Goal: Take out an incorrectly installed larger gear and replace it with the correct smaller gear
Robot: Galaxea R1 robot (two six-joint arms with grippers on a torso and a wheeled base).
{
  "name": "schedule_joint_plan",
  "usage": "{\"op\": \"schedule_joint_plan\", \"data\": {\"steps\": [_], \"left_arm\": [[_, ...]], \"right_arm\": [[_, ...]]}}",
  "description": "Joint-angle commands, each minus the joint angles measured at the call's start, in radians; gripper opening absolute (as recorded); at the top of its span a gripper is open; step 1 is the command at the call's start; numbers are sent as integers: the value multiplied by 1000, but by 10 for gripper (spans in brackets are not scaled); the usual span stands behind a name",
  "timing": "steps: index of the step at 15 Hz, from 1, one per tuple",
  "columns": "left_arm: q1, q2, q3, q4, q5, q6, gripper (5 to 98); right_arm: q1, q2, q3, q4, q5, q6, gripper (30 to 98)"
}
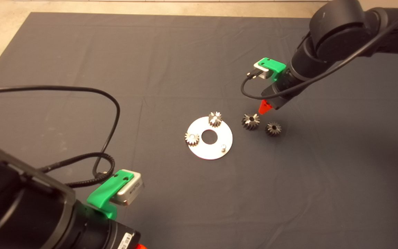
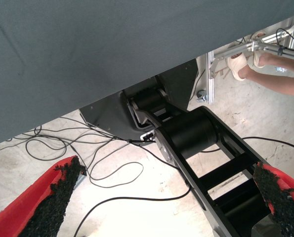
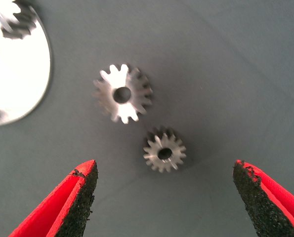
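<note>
The larger gear (image 1: 250, 121) lies flat on the mat just right of the round silver plate (image 1: 216, 152). The smaller gear (image 1: 273, 128) lies to its right. Both also show in the right wrist view, the larger gear (image 3: 122, 94) and the smaller gear (image 3: 164, 152). My right gripper (image 1: 265, 109) hovers above the two loose gears, open and empty; its fingers (image 3: 75, 200) stand wide on either side of the smaller gear. Two other small gears (image 1: 215, 119) (image 1: 192, 138) sit on the plate's pegs, and one peg (image 1: 223, 147) is bare.
My left gripper (image 2: 166, 197) waits open at the mat's lower left edge. Its wrist view shows the floor, cables, the robot's base (image 2: 186, 133) and a person's foot (image 2: 238, 66). A black cable (image 1: 109, 100) loops over the left of the mat.
</note>
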Motion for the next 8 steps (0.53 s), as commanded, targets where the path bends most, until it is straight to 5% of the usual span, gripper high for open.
{"op": "schedule_joint_plan", "data": {"steps": [1,5,8], "left_arm": [[-6,-1,15,-6,5,-26,909],[31,-1,15,-6,1,-25,909],[47,-3,15,-6,2,-23,909]], "right_arm": [[21,-186,164,-120,294,7,729],[-41,-222,304,-330,297,17,729],[-131,-219,316,-424,296,29,729]]}}
